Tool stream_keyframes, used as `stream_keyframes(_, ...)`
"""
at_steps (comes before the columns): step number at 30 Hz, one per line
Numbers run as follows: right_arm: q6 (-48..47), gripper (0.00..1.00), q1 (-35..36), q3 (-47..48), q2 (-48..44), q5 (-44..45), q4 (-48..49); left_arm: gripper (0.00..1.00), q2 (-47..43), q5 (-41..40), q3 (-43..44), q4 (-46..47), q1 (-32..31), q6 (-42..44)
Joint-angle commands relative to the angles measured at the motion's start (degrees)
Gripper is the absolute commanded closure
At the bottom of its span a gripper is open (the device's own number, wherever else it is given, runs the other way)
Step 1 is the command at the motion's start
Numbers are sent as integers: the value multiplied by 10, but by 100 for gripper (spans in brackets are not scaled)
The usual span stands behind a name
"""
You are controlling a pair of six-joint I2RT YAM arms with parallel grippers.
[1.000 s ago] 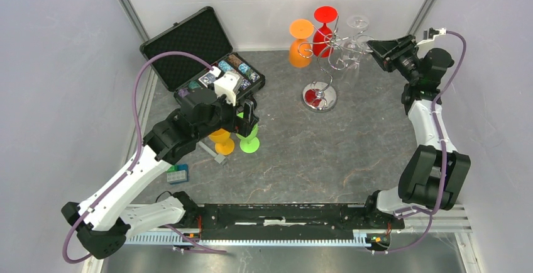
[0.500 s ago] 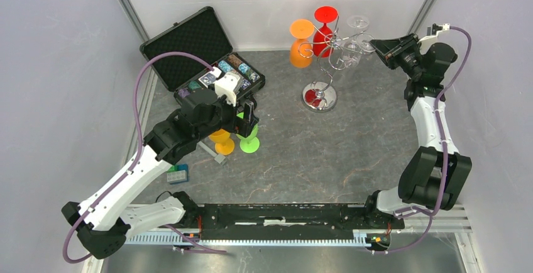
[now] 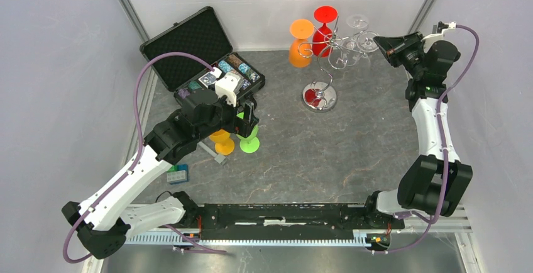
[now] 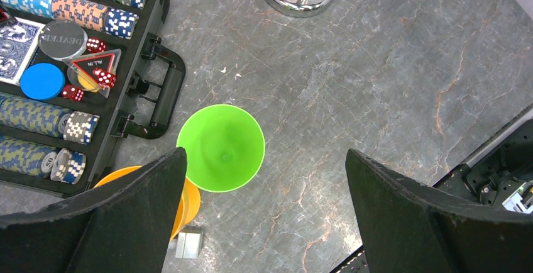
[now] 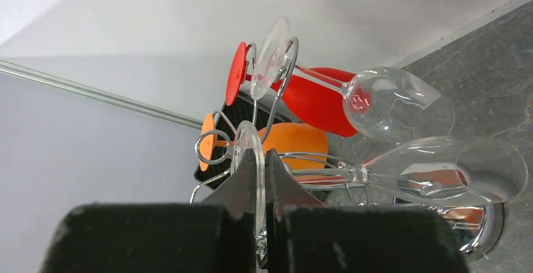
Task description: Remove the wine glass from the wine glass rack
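Note:
The chrome wine glass rack (image 3: 319,96) stands at the back of the table; its curled arms show in the right wrist view (image 5: 210,148). My right gripper (image 3: 381,42) is shut on the foot disc of a clear wine glass (image 5: 452,172), at the rack's right side (image 5: 263,153). The glass's stem lies along a wire arm. A second clear glass (image 5: 390,103) hangs on the rack beside it. My left gripper (image 3: 249,112) is open and empty above a green glass (image 4: 220,147).
A red glass (image 3: 324,27) and an orange glass (image 3: 300,43) sit foot-up by the rack's far arms. An open poker chip case (image 3: 201,53) lies back left. An orange cup (image 4: 192,200) and a small grey block (image 4: 188,245) are under the left gripper.
My right gripper has moved right and towards the back wall, drawing the clear glass's foot outward along the rack. The left arm has not moved.

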Motion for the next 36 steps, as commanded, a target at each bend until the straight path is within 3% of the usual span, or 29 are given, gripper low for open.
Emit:
stream_keyframes(1,3,100,-1,26,-26,22,3,0,-9,-4,-1,25,0,23)
stream_keyframes(18,62,100,4,-14,-105,51,-11,0,-10,-3,-1,27,0,22)
stream_keyframes(36,69,100,79,-21,-64,96,52,0,-8,-5,-4,28,0,22)
